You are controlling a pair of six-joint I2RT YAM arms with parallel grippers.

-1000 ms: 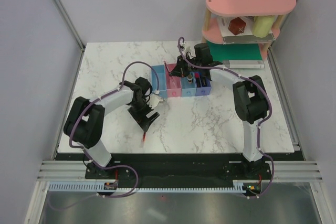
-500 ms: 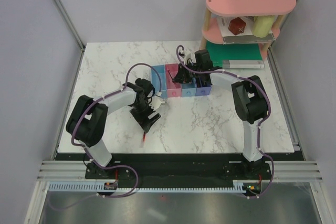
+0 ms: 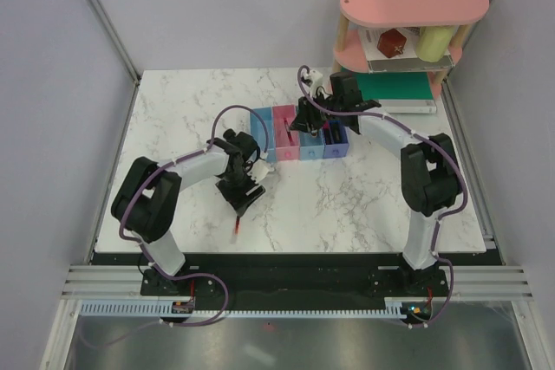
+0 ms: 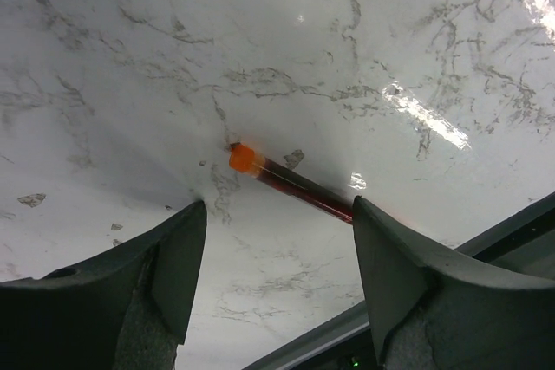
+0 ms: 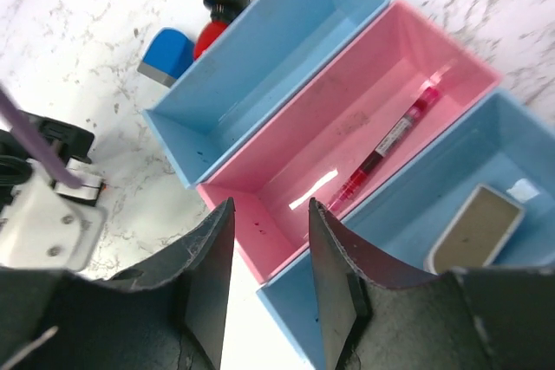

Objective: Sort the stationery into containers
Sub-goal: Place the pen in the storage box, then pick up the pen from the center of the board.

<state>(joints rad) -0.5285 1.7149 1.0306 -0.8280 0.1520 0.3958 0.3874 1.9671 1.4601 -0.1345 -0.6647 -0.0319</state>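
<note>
Left pincer (image 4: 277, 214): wide, above red pen (image 4: 290, 186) on tabletop (image 4: 347, 41).
Right pincer (image 5: 270, 210): slightly apart, empty, over pink bin (image 5: 347, 119).
Beside blue bin (image 5: 260, 67): eraser (image 5: 165, 56), stub (image 5: 217, 15).

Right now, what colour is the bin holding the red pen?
The bin is pink; right wrist view shows it best.

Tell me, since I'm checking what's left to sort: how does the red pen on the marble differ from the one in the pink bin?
The marble pen lies loose on the table, framed by the open left pincer; the binned pen lies inside the pink bin, sorted. The marble pen shows an orange end; the binned pen shows a dark band mid-barrel. Both are thin and red.
</note>
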